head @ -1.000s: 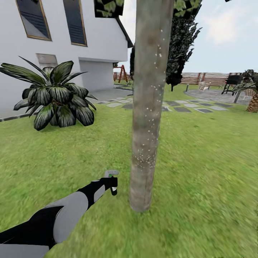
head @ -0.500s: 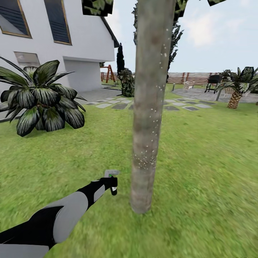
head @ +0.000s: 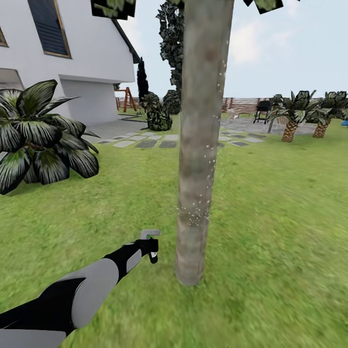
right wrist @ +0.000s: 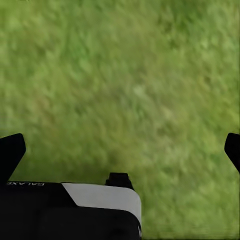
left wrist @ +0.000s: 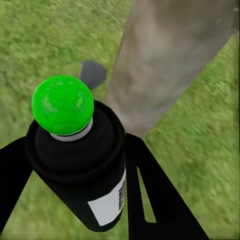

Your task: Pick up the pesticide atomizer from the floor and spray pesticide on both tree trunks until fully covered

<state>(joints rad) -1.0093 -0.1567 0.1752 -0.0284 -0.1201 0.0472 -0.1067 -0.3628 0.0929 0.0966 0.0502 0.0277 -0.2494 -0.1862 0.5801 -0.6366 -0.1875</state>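
A thick mottled grey-brown tree trunk (head: pixel 198 145) stands straight ahead on the lawn, dotted with white pesticide specks (head: pixel 193 215) that cluster low down. My left gripper (head: pixel 152 251) reaches toward the trunk's left side, a short gap away, shut on the pesticide atomizer (head: pixel 150 235), whose pale grey head pokes up above it. In the left wrist view the atomizer (left wrist: pixel 85 165) is a black bottle with a white label and a green round top, clamped between my black fingers (left wrist: pixel 150 195), with the trunk (left wrist: pixel 165 55) close behind. My right gripper (right wrist: pixel 120 150) hangs open over bare grass.
A broad-leaved dark plant (head: pixel 34 135) grows at the left before a white house (head: pixel 87 48). Grey stepping stones (head: pixel 159 143), dark shrubs (head: pixel 157 113), a wooden playset (head: pixel 126 99), short palms (head: pixel 290 121) and a slatted fence (head: pixel 241 104) lie far behind. Open lawn surrounds the trunk.
The whole view has swung: house, plant and stones slid left and palms came in at the right. Trunk, left arm and atomizer keep their places in the picture.
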